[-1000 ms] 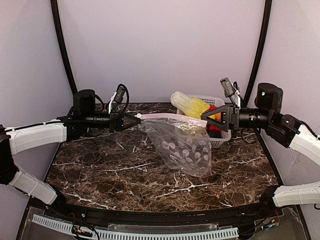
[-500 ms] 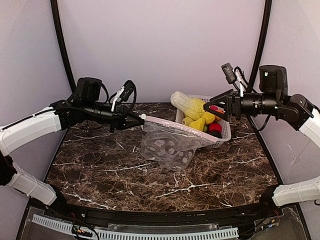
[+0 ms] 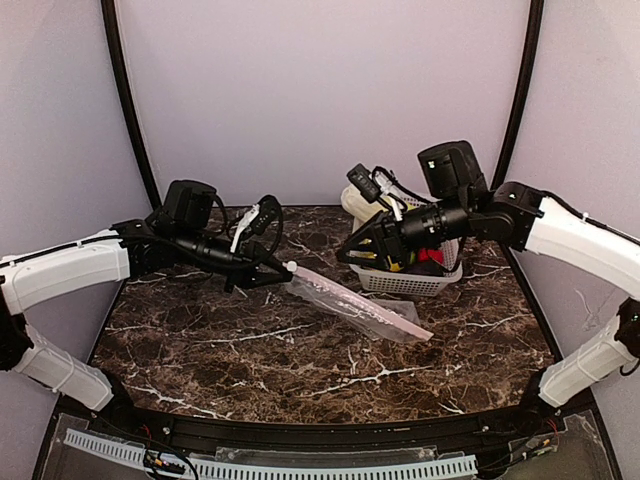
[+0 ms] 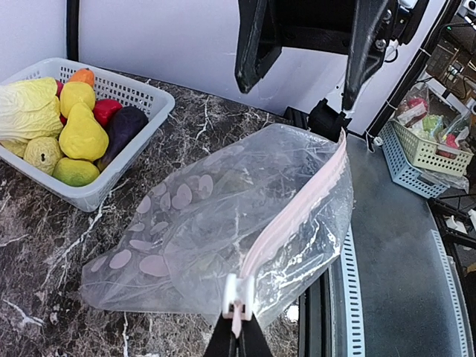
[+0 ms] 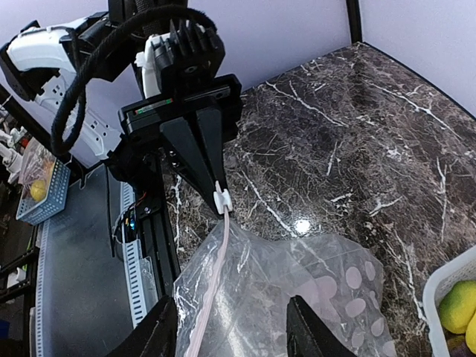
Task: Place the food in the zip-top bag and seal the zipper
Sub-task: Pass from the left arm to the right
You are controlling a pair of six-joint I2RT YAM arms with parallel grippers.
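**Bag anchored at one end, mouth not yet open**

- Left tool (image 4: 238, 343): clamped tight on the small white tab at the near end of the thin pale pinkish press-seal zipper (image 4: 297, 216), at the bottom centre of the left wrist view.
- The clear floppy zip-top bag printed with pale round dots (image 3: 360, 305) slants across the middle of the top view. Its lower right corner rests on the dark marble-patterned counter (image 3: 220, 350). It looks empty. The strip reads as a single line, so it is probably pressed shut, though I can't be sure.
- Right tool (image 3: 350, 256): jaws stand apart with nothing between them. It hangs above the bag's far end, just left of the white lattice plastic basket (image 3: 405, 283).
- The small plastic toy food (image 4: 82, 134), in yellow, red, green, orange and dark purple, all sits in the basket at the upper left of the left wrist view.

Step in hand, as I judge it: opening the mouth before any loading.

Doing it well:
- Treat the left pinch as a fixed anchor and don't tug on it. The tab is small and could slip free.
- Bring the right tool down beside the strip, toward its free end, and catch one layer of film only. Nipping both layers leaves the mouth shut.
- Close fully before pulling, since the film is thin and slick.
- Peel across the strip, not along it, and do it gently.
- Leave the mouth facing the basket to shorten later carries.
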